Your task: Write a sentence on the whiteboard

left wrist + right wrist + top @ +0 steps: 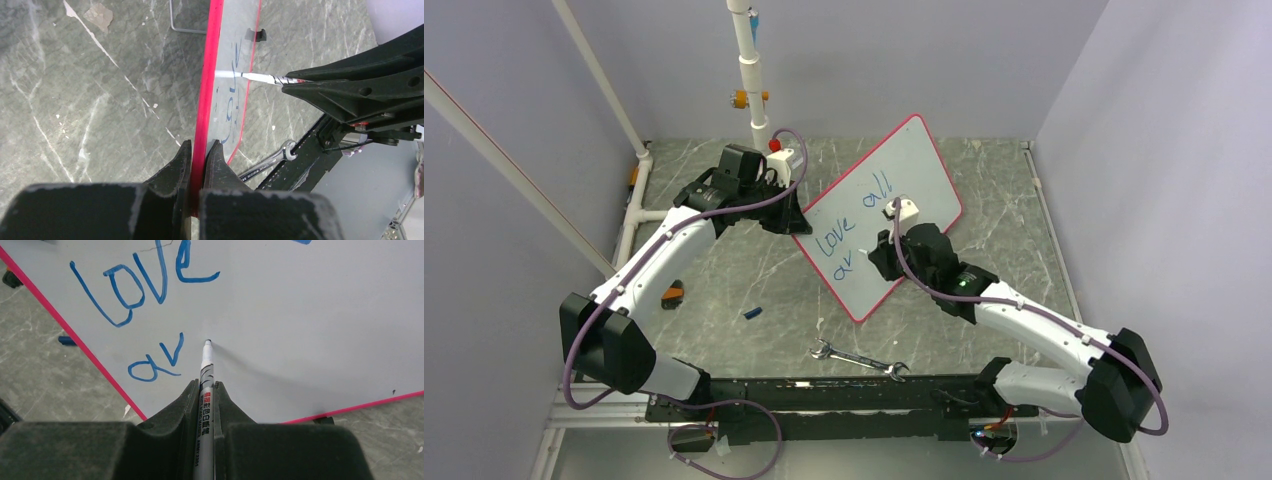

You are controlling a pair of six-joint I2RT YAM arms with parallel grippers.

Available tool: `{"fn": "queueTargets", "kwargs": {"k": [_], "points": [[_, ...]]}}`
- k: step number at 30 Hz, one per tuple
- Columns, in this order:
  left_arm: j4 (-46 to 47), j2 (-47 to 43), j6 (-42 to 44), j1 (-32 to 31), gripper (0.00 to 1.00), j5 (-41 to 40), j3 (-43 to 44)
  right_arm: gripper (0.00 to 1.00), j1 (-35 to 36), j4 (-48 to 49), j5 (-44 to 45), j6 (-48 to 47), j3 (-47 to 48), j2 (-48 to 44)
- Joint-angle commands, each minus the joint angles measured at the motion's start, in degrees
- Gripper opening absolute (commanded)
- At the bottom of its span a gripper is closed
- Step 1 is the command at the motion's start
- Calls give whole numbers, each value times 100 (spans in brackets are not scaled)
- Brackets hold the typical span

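The whiteboard (924, 170) lies tilted on the table, white with a red-pink rim. Blue writing on it (844, 235) reads "love all" and, below, "av"; the right wrist view shows "love" (130, 290) and "av" (155, 362). My left gripper (796, 222) is shut on the board's red rim (207, 90) at its left edge. My right gripper (876, 255) is shut on a white marker (206, 370), whose tip (208, 342) touches the board just right of "av". The marker also shows in the left wrist view (250, 77).
A steel wrench (859, 359) lies near the table's front edge. A small blue cap (752, 313) and an orange-black object (672, 295) lie on the left. A white pipe stand (752, 80) rises at the back. Walls enclose the table.
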Motion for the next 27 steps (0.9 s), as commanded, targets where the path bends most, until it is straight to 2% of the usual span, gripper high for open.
{"fn": "queueTargets", "kwargs": {"k": [1, 17, 27], "points": [[-734, 231, 939, 75, 0, -2305, -107, 0, -22, 318, -217, 65, 165, 139], [-740, 240, 948, 75, 0, -2328, -104, 0, -22, 318, -642, 207, -284, -124], [-740, 249, 939, 75, 0, -2331, -108, 0, -22, 111, -261, 230, -459, -272]]}}
